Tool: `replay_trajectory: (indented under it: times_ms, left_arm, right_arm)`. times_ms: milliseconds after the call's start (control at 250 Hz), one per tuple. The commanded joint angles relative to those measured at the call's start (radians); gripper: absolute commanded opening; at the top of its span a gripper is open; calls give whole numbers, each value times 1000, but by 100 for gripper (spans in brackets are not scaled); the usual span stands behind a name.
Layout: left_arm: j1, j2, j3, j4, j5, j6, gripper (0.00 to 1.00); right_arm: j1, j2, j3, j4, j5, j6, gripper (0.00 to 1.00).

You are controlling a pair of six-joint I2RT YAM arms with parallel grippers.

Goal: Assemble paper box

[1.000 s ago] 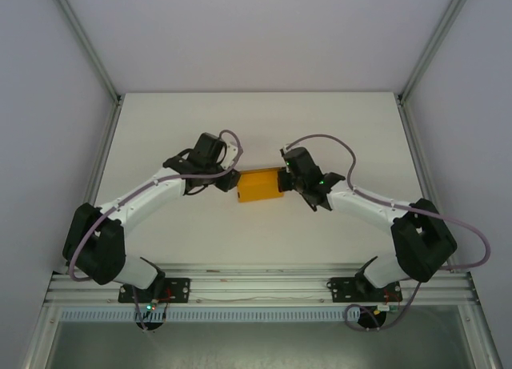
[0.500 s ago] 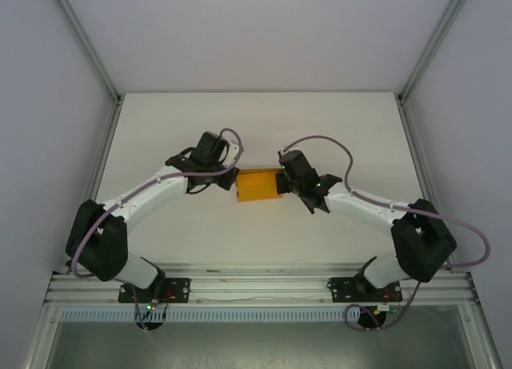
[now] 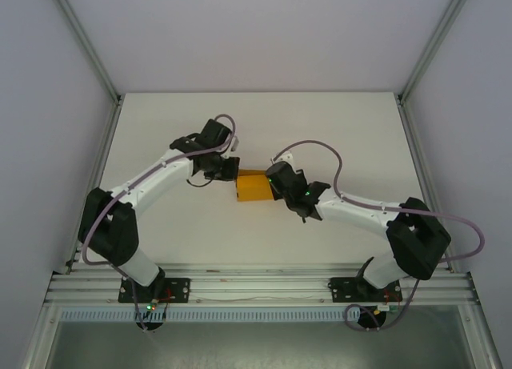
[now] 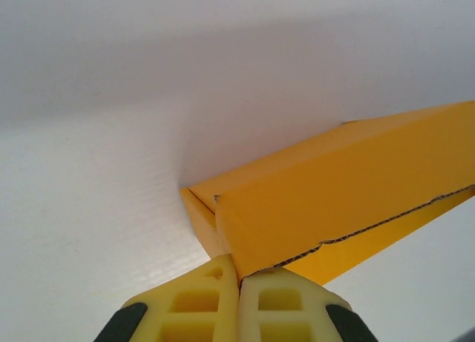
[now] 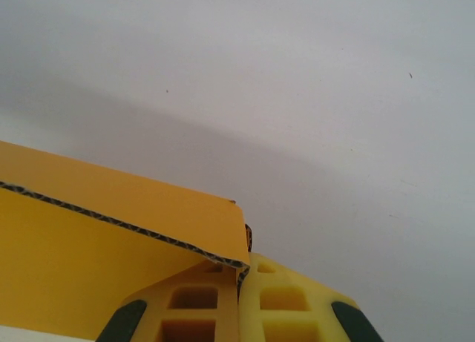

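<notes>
The orange-yellow thin-card paper box (image 3: 252,189) is held up over the middle of the white worktop (image 3: 256,121), already a low rectangular body. I judge that only a last end flap is left. The left gripper (image 3: 232,175), closed, touches its 9 o'clock corner. The right gripper (image 3: 276,186) pinches card at 3 o'clock. Nothing else is near.

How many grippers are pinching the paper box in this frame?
2. The left gripper is shut on the left end of the paper box. The right gripper is shut on its right end.
</notes>
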Motion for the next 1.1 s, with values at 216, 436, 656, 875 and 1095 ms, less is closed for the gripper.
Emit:
replay_trajectory:
  times_ms: [216,436,656,875,1095]
  left_arm:
    - [79,87,115,-189,272,-81,0]
    - [96,127,155,-283,292,-21,0]
    - [53,81,46,-155,109,-58,0]
    - [-32,52,38,-170,-210,-14,0]
    - [-65,27,108,-242,-293,46,0]
  right_arm:
    - [30,50,-31,-144,-37,15,0]
    - [31,47,-32,-161,-22,-7,0]
    - [30,35,-55,-117,-20,-2,0]
    - [30,43,-52,-127,1,-15,0]
    - [30,30,-54,-120,0,-22,0]
